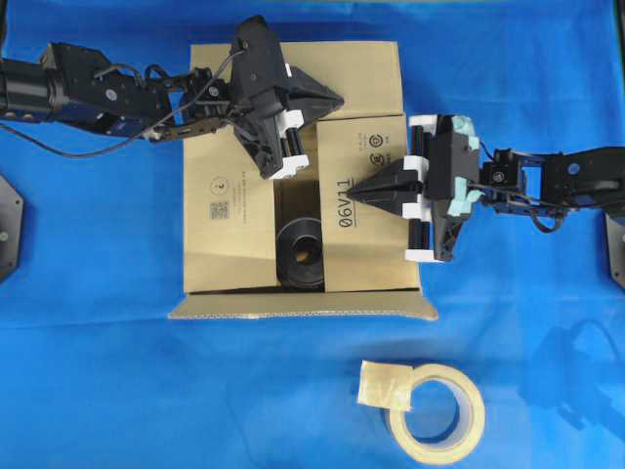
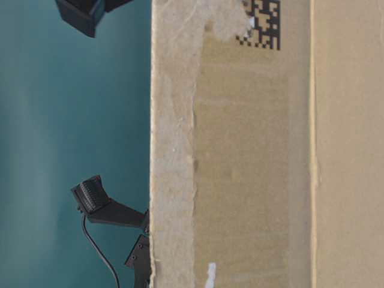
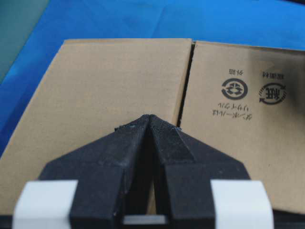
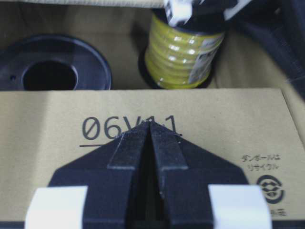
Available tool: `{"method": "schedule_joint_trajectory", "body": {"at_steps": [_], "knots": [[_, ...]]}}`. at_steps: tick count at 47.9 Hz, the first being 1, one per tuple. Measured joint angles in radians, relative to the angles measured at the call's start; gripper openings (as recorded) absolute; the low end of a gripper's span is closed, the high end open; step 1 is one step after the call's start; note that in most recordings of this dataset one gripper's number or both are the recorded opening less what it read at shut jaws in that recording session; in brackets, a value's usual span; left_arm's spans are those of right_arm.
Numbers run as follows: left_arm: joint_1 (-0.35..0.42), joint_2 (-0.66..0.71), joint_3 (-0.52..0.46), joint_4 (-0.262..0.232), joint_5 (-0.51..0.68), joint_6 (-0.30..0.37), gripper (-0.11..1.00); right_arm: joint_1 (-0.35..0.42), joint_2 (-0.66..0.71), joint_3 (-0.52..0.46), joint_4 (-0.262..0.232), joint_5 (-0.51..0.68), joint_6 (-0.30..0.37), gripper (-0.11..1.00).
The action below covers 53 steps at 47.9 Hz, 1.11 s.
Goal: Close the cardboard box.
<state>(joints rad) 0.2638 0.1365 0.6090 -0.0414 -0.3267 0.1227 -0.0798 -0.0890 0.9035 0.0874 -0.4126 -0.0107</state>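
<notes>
The cardboard box (image 1: pixel 366 68) stands in the middle of the blue cloth. Its far flap and two side flaps lie folded inward. The near flap (image 1: pixel 303 305) hangs outward. A gap in the middle shows the inside. My left gripper (image 1: pixel 337 99) is shut and empty, its tip over the far flap (image 3: pixel 95 86) beside the seam. My right gripper (image 1: pixel 356 192) is shut and empty, its tip on the flap printed "06V11" (image 4: pixel 228 129). The table-level view is mostly filled by the box wall (image 2: pixel 258 150).
Inside the box are a black spool (image 1: pixel 301 256) and a yellow spool (image 4: pixel 183 52). A roll of beige tape (image 1: pixel 437 412) lies on the cloth in front of the box, to the right.
</notes>
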Motion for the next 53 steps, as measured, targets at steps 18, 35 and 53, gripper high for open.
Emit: {"method": "schedule_joint_trajectory", "body": {"at_steps": [18, 35, 53], "knots": [[-0.017, 0.000, 0.000, 0.002, -0.020, 0.003, 0.02, 0.021, -0.230, 0.000, 0.000, 0.133, 0.009, 0.01], [-0.018, 0.000, 0.006, 0.000, -0.021, 0.011, 0.02, 0.255, -0.400, 0.014, 0.000, 0.130, 0.009, 0.01], [-0.020, 0.000, 0.006, 0.000, -0.021, 0.014, 0.02, 0.465, -0.301, 0.015, 0.002, 0.098, 0.015, 0.01]]}}
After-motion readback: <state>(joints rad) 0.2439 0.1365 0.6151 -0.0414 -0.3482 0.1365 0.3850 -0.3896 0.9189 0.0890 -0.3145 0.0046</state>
